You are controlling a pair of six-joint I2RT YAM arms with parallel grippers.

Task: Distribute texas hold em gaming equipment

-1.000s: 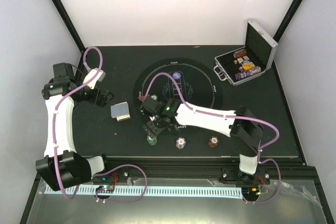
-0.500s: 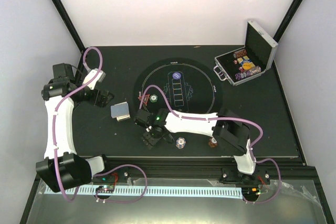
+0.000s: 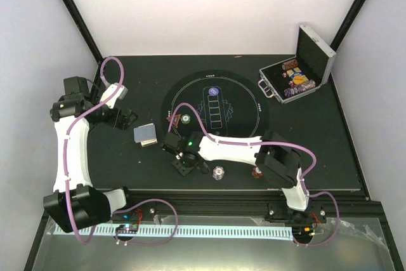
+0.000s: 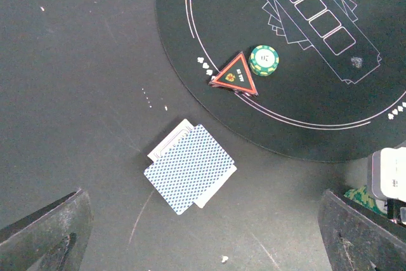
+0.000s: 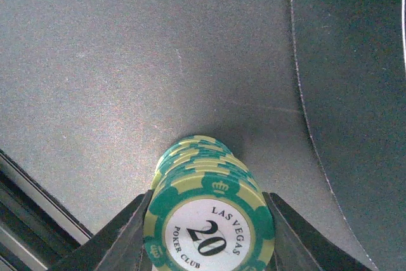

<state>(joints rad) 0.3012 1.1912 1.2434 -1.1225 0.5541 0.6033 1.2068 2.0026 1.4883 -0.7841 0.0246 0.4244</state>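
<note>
Dark matte counter (image 3: 317,144) fills the booth between white walls, carrying a large round black mat with white printed outlines (image 3: 254,103) and, at the far right corner, an open silver metal case (image 3: 314,46) with chips in its tray. On the mat's left edge a red triangle marker (image 4: 234,76) lies just beside a single green chip (image 4: 264,60), and a purple button disc (image 3: 214,92) sits farther back. Off the mat to the left lies a loose pile of small blue-grey-backed playing cards (image 4: 190,167). Near the front edge stand a purple-white striped chip stack (image 3: 218,173) and a red-brown chip stack (image 3: 257,171), the latter partly hidden by the right arm.

The right end effector (image 5: 207,214) is clenched on a stack of green chips (image 5: 193,157) resting on the counter just off the mat's near-left rim; both fingers press its sides. The left end effector (image 4: 203,233) hangs released, jaws spread wide, above the cards
</note>
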